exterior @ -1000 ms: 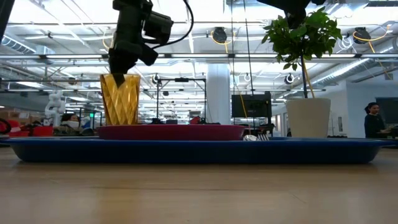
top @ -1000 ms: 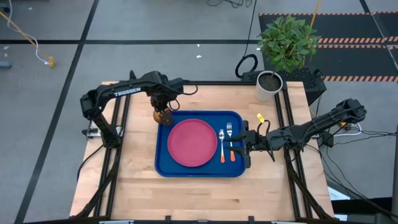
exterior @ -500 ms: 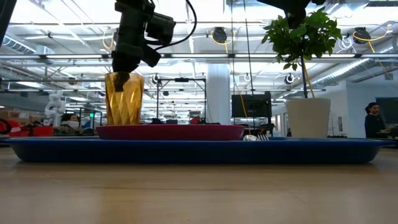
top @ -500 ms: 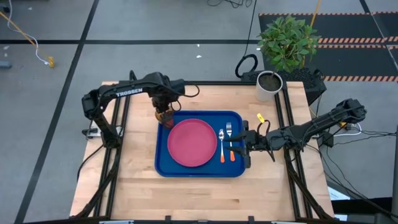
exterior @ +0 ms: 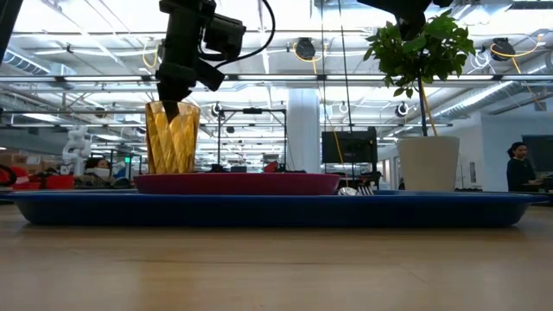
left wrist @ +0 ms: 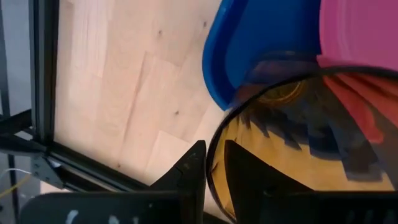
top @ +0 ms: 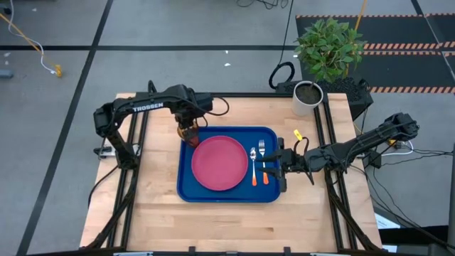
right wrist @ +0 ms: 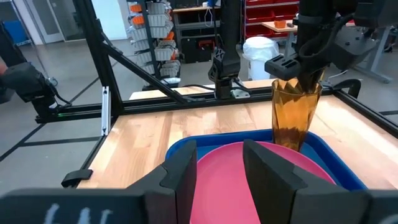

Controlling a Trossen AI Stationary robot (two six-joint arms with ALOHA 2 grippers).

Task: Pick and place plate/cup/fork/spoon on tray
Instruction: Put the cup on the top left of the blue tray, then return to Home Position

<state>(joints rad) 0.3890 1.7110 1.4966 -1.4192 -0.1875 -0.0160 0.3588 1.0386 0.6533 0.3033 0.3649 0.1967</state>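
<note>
The amber ribbed cup is upright at the far left corner of the blue tray, beside the pink-red plate. My left gripper is partly open around the cup's rim from above. The spoon and the fork lie side by side on the tray, right of the plate. My right gripper is open and empty at the tray's right edge. The right wrist view shows the cup behind the plate. The plate hides the cup's base. My left gripper has loosened around the cup's rim on its left side, with one finger inside the cup and one finger outside. The fingers point down from above. The cup is upright at the tray's corner. I cannot tell whether its base touches the tray.
A white pot with a green plant stands at the table's far right corner. Bare wooden table lies left of the tray and in front of it. Black frame rails run along both sides of the table.
My left gripper has carried the cup a little toward the table's right, from the tray's far left rim to a place in the tray's corner next to the plate. The cup stays upright.
</note>
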